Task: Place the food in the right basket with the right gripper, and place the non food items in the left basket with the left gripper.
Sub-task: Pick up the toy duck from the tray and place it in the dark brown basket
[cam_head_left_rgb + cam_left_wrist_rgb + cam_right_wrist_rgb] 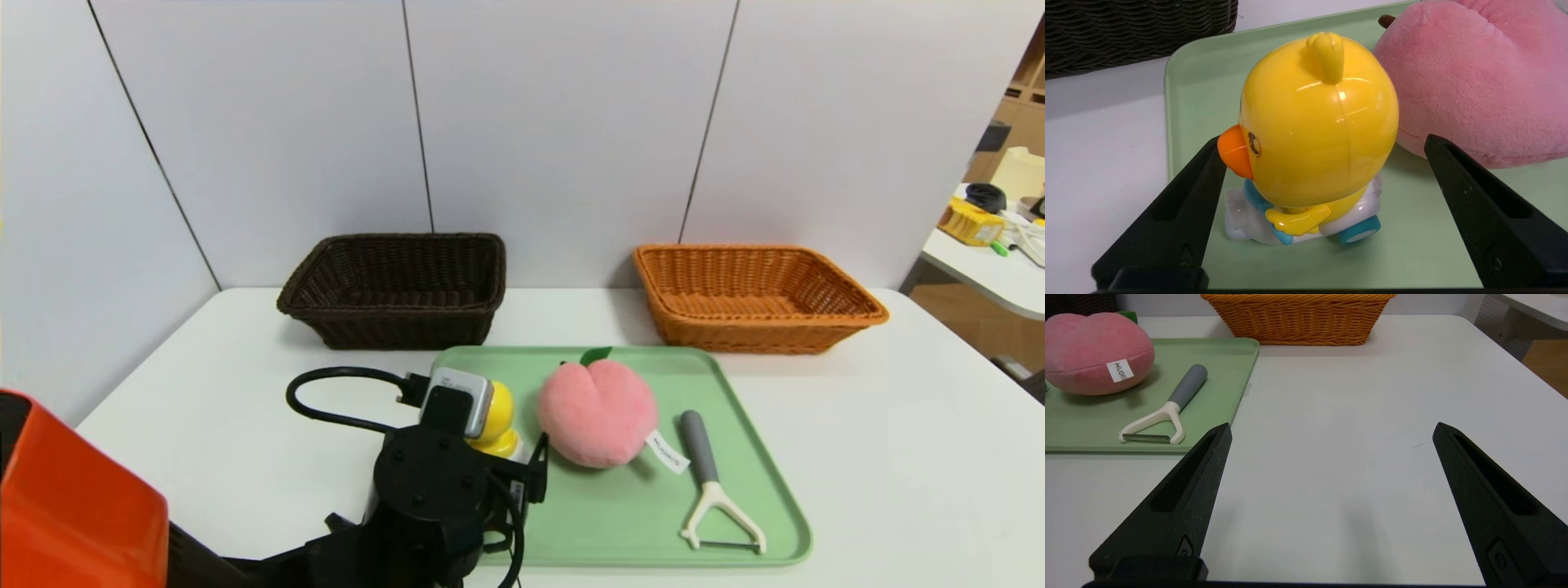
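Pink plush peach [1094, 351] wears a white tag [1120, 370] beginning "HUG".

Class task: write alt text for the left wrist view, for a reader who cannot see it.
A yellow toy duck stands on a green tray between the open fingers of the left tool. A pink plush peach sits beside it.

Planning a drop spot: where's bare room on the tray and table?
Free: table right of the tray, where the open right gripper hovers; also between the baskets. Crowded: tray's left, open left gripper around the duck, beside the peach.
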{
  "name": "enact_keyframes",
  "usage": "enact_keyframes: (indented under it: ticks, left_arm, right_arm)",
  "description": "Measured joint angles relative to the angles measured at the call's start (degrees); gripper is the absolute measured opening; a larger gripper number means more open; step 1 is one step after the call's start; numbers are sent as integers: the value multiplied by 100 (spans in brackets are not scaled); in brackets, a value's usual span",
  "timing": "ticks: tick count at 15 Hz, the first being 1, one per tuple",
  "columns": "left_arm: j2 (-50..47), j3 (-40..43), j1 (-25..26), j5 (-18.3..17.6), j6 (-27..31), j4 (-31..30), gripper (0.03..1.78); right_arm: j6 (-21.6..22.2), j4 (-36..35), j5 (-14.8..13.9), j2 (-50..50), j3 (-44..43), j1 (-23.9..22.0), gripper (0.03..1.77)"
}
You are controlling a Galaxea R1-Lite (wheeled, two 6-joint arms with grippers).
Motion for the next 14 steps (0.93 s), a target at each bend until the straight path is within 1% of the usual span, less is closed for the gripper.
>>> enact_keyframes:
  ticks: [3,5,9,14]
  left_arm:
    - [118,11,17,182,-2,-172,169]
    - [206,2,46,236,0,-288,169]
    - [361,-63,127,250,57,-614,169]
    - [449,-72,206,245,60,-739,169]
  right_arm:
    - [0,0,2,0,0,0,170]
    - [-2,-2,0,0,0,0,170]
    - [0,-2,0,0,0,0,170]
    - [0,-2,0,0,0,0,170]
